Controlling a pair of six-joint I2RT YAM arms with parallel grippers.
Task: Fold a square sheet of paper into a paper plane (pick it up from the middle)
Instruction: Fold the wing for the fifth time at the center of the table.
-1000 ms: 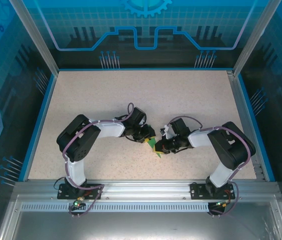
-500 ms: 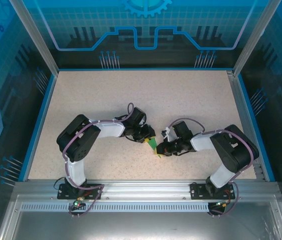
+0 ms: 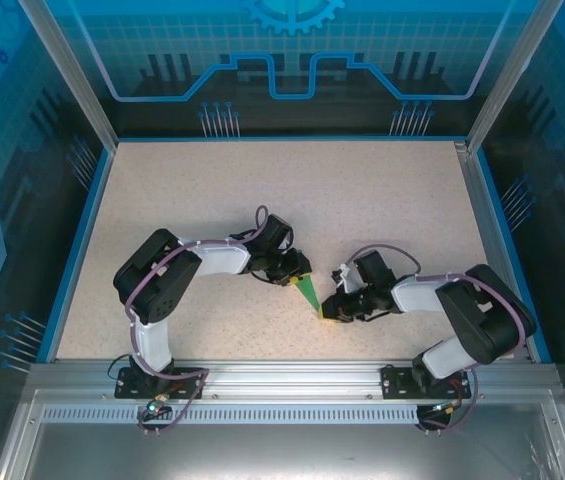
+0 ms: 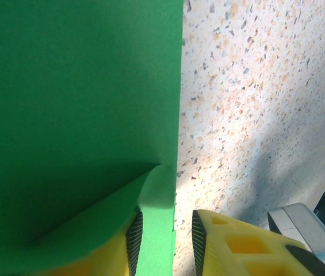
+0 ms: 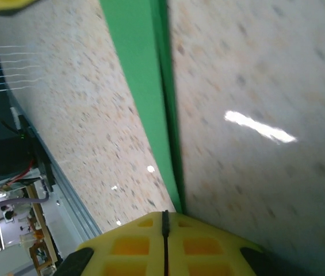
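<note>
Now the speckled table (image 3: pixel 162 200) holds the paper plane (image 3: pixel 309 295), which lies between my two grippers as a thin, bright green triangle with a dark fold line running along it. At its wide end my left gripper (image 4: pixel 163 230) has its fingers apart around a curled-up edge, I think to stop it sliding. At its pointy end my right gripper (image 5: pixel 164 221) is squeezed tight, and I think it presses on the tip to make the fold sharp.
</note>
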